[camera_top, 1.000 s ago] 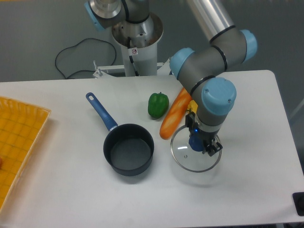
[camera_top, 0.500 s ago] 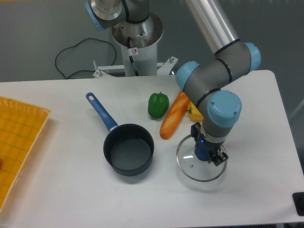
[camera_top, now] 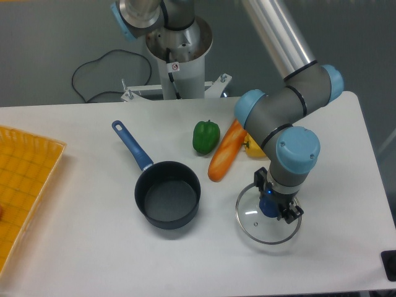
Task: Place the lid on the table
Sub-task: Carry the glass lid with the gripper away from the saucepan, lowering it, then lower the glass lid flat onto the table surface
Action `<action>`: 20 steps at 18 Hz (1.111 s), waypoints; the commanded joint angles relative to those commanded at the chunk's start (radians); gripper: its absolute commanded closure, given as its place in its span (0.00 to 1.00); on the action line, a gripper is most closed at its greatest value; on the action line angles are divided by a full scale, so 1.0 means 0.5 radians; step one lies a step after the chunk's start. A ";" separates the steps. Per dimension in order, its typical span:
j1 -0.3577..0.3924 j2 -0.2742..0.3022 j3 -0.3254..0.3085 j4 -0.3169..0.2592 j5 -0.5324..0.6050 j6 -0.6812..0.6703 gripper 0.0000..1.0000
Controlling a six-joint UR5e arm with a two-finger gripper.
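The lid [camera_top: 255, 219], a clear glass disc with a thin metal rim, sits low over the white table [camera_top: 93, 253] at the front right, right of the saucepan. My gripper [camera_top: 271, 206] points straight down and is shut on the lid's blue knob. Whether the rim touches the tabletop I cannot tell. The arm's blue-capped wrist hides the far edge of the lid.
A dark saucepan [camera_top: 167, 195] with a blue handle stands at the table's centre. Behind the lid lie an orange carrot [camera_top: 226, 150], a green pepper [camera_top: 205, 136] and a partly hidden yellow item [camera_top: 253, 147]. A yellow-orange gridded tray [camera_top: 21, 185] is at the left edge.
The gripper has carried the lid a little to the right and toward the front edge, away from the carrot. Everything else stayed put.
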 joint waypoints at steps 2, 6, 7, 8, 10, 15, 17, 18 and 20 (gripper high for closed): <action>-0.003 -0.003 -0.009 0.000 0.000 0.000 0.61; -0.012 -0.025 -0.015 0.000 0.003 -0.003 0.61; -0.012 -0.025 -0.018 0.000 0.003 -0.003 0.61; -0.012 -0.031 -0.018 0.000 0.003 -0.003 0.61; -0.018 -0.037 -0.018 0.000 0.003 -0.009 0.61; -0.021 -0.043 -0.028 0.003 0.000 -0.052 0.61; -0.025 -0.046 -0.028 0.003 0.000 -0.052 0.61; -0.025 -0.046 -0.025 0.003 0.000 -0.055 0.61; -0.031 -0.052 -0.028 0.003 0.003 -0.061 0.61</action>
